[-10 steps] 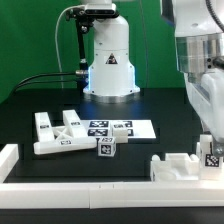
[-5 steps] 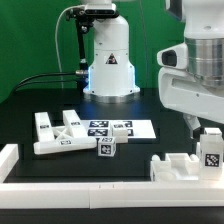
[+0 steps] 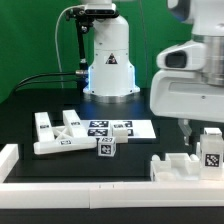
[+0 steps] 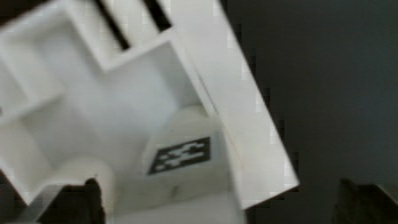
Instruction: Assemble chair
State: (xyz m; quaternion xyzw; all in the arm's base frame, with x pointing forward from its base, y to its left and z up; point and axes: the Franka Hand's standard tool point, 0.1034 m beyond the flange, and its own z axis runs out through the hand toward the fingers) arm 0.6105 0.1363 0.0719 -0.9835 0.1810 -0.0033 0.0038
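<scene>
At the exterior view's right, a white stepped chair assembly (image 3: 180, 166) lies against the front rail, with an upright tagged piece (image 3: 211, 150) standing on it. My gripper (image 3: 200, 130) hangs just above that piece, open, with nothing held. In the wrist view the dark fingertips (image 4: 68, 204) stand wide apart either side of the white notched part (image 4: 125, 110) and its tag (image 4: 182, 153); the gripper (image 4: 217, 206) touches neither. At the exterior view's left lie loose white chair pieces (image 3: 55, 135) and a small tagged cube (image 3: 106, 148).
The marker board (image 3: 120, 128) lies flat in the middle, behind the cube. A low white border rail (image 3: 90, 186) runs along the front and turns up at the left corner (image 3: 8, 156). The robot's base (image 3: 108, 60) stands at the back centre.
The jaws have opened wide and let go of the upright tagged piece. The hand has shifted slightly sideways, and the piece stays standing on the assembly.
</scene>
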